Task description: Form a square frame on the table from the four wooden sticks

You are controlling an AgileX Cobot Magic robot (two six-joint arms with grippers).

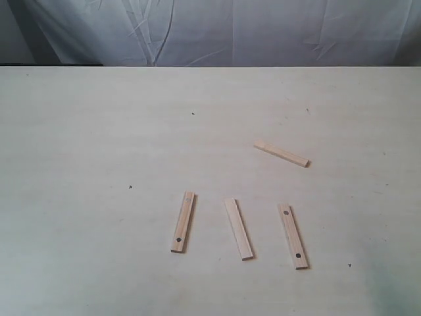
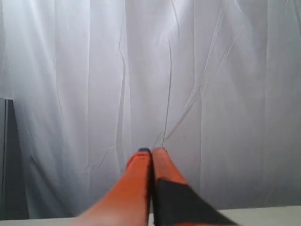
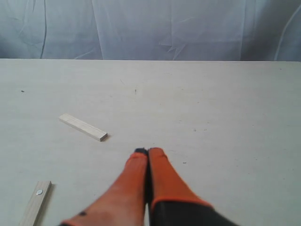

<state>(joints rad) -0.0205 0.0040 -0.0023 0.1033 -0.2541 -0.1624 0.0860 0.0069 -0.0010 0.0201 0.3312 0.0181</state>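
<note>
Four wooden sticks lie apart on the cream table, forming no square frame. In the exterior view a holed stick lies at the left, a plain stick in the middle, a second holed stick at the right, and a plain stick lies slanted farther back. Neither arm shows there. My right gripper is shut and empty above bare table, with the plain stick and one end of a holed stick off to one side. My left gripper is shut, empty, and faces the cloth.
A wrinkled white cloth backdrop hangs behind the table's far edge. A few tiny dark specks dot the tabletop. The left wrist view shows only the cloth and a thin strip of table edge.
</note>
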